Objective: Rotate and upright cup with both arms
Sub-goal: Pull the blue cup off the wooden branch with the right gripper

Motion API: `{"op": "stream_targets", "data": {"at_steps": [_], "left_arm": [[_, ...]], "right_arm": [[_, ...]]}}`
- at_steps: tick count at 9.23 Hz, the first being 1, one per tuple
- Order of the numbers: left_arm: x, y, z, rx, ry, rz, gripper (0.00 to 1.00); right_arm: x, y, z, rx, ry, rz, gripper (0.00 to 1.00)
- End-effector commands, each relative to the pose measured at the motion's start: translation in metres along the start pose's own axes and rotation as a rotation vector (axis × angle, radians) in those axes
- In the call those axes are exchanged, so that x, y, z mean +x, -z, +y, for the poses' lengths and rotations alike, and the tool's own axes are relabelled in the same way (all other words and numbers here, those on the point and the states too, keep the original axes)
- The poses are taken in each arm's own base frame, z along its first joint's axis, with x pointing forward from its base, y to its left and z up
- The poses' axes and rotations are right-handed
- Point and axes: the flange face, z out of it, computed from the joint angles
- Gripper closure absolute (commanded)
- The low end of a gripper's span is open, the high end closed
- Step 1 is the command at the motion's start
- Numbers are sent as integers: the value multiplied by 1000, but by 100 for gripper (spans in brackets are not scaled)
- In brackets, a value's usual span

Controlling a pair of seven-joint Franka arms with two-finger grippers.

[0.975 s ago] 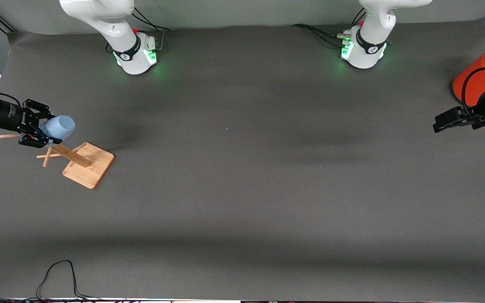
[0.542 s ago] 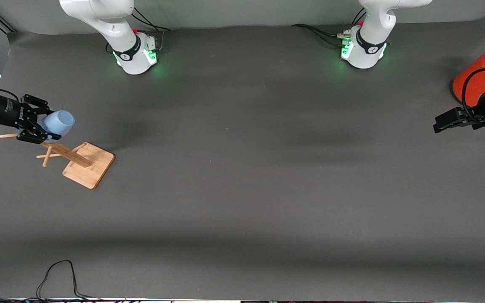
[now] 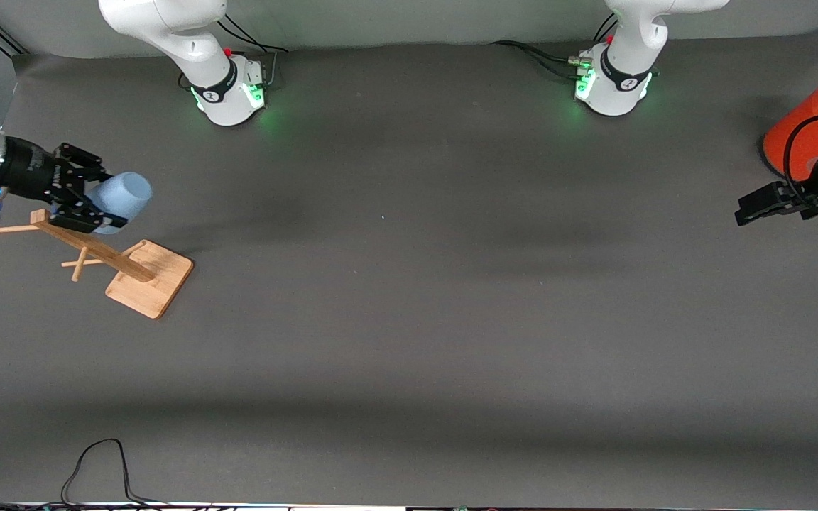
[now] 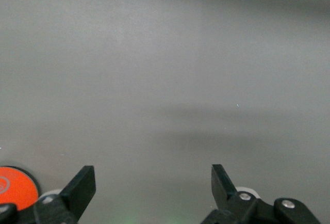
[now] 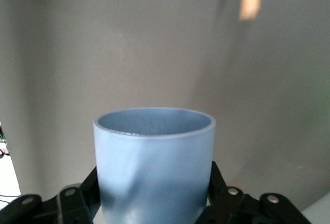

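Observation:
The light-blue cup (image 3: 122, 200) hangs in the air on its side, its closed base turned toward the left arm's end of the table. My right gripper (image 3: 101, 199) is shut on the cup's lower body, just over the top of the wooden rack (image 3: 89, 246). In the right wrist view the cup (image 5: 154, 162) fills the space in my right gripper (image 5: 154, 181), and its rim shows whole. My left gripper (image 3: 748, 206) waits open and empty beside the orange can (image 3: 803, 135). In the left wrist view, the left gripper (image 4: 152, 178) has only bare table between its fingers.
The wooden rack stands on a square base (image 3: 150, 278) with a slanted post and thin pegs, near the right arm's end of the table. The big orange can (image 4: 13, 185) with a grey lid sits at the left arm's end. A black cable (image 3: 96, 461) lies at the near edge.
My right gripper has carried the cup off the rack's top and toward the left arm's end of the table; the post's upper end and peg now show. The left arm has barely moved.

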Motion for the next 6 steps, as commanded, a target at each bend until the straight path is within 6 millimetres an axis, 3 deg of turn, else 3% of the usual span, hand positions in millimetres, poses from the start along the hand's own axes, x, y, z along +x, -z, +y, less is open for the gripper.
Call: {"op": "stream_targets", "data": {"at_steps": [1, 4, 6], "left_arm": [[2, 8, -4, -34, 12, 36, 0], [1, 21, -29, -33, 53, 72, 0], [6, 29, -39, -33, 69, 120, 0]], "right_arm": [[-72, -16, -44, -7, 43, 37, 36], [-198, -82, -97, -35, 138, 169, 36], [-275, -143, -122, -61, 203, 334, 36]]}}
